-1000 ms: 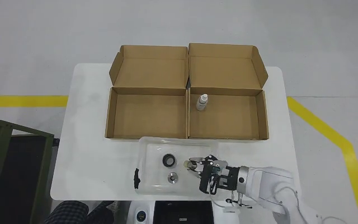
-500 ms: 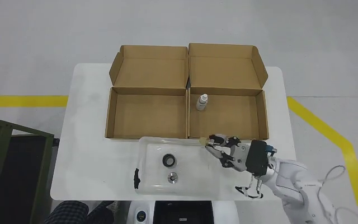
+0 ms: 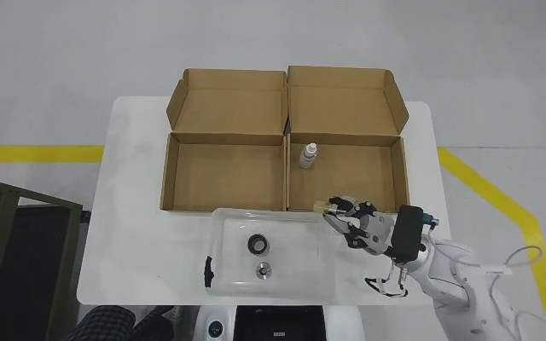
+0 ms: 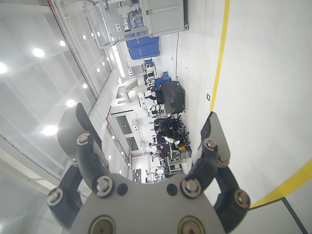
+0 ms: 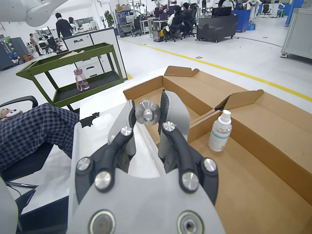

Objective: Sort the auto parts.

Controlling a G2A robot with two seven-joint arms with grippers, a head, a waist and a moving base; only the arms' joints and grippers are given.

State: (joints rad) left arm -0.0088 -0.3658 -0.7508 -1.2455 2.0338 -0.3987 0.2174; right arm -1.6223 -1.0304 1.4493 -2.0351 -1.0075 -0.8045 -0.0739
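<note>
My right gripper (image 3: pixel 334 210) hangs at the near edge of the right cardboard box (image 3: pixel 392 200), shut on a round silver metal part (image 5: pixel 147 115) held between its fingers (image 5: pixel 163 105). A small white bottle (image 3: pixel 308 156) stands upright in that box's far left corner, also visible in the right wrist view (image 5: pixel 220 130). The left cardboard box (image 3: pixel 171 179) holds nothing. The clear plastic tray (image 3: pixel 223 223) in front of the boxes contains a black ring (image 3: pixel 258 245) and a silver round part (image 3: pixel 264 272). My left gripper (image 4: pixel 143 122) is open, pointing out at the room.
Both boxes have their lids folded back toward the far side. A black clip (image 3: pixel 207 271) sits on the tray's left rim. A green cart (image 5: pixel 73 74) and a seated person in a checked shirt (image 5: pixel 26 127) are beside the table.
My right gripper has lifted the silver part out of the tray and carried it right and toward the near edge of the right box.
</note>
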